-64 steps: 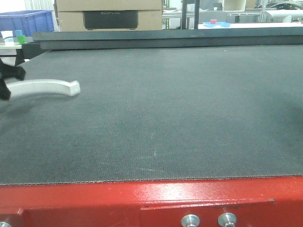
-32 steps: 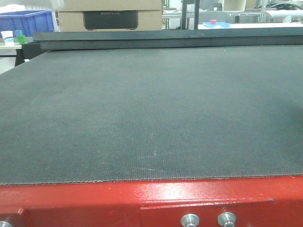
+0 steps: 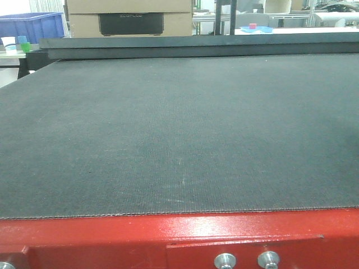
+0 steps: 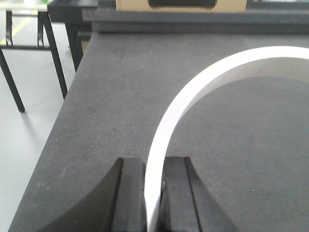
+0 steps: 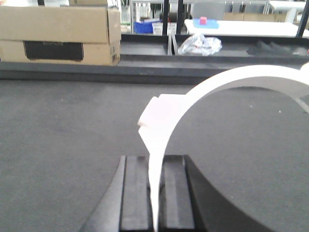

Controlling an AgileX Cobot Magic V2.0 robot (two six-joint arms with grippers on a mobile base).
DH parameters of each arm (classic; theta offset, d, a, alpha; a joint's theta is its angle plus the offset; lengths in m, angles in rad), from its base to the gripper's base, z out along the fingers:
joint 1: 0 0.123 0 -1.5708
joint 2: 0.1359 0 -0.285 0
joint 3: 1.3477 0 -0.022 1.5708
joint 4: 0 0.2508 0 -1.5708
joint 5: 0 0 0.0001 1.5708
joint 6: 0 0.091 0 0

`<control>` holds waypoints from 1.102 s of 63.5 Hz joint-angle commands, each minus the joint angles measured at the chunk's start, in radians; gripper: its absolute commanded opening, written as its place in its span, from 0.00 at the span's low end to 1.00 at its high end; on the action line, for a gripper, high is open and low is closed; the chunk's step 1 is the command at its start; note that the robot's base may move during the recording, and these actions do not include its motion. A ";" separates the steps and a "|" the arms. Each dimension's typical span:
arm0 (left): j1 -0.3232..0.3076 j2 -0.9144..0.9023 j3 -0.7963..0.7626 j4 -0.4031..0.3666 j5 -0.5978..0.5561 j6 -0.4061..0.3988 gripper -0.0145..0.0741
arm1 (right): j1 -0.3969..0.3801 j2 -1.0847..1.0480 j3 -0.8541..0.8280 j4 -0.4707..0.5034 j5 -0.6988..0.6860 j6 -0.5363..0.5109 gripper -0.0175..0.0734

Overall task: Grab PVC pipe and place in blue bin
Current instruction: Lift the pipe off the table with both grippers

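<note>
left hand point(image 4: 154, 169) is clenched edge-on near one end of the pvc pipe point(image 4: 231, 65), so the arc juts forward over the counter point(image 4: 106, 106) for carrying, likely toward the blue bin point(image 3: 31, 25) beyond the far-left corner, while right hand point(image 5: 155, 166) likewise grips another white curved piece point(image 5: 241, 75).

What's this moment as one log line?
left claw: shut on PVC pipe | right claw: shut on second PVC pipe | both over mat

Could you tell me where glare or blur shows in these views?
Front view: soft glare on the red table edge; mat evenly lit. Left wrist view: the PVC pipe is blown out, blurring near the left gripper. Right wrist view: its white arc is equally overexposed.
</note>
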 commanded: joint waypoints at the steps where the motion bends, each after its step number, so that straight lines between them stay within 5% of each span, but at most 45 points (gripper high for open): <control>1: 0.005 -0.089 0.042 -0.010 -0.018 -0.008 0.04 | 0.000 -0.044 0.007 -0.003 -0.007 -0.003 0.01; 27: 0.082 -0.348 0.158 -0.010 -0.017 -0.008 0.04 | 0.000 -0.193 0.126 -0.003 -0.030 -0.003 0.01; 70: 0.086 -0.360 0.158 -0.010 0.032 -0.008 0.04 | 0.000 -0.196 0.126 -0.003 -0.026 -0.003 0.01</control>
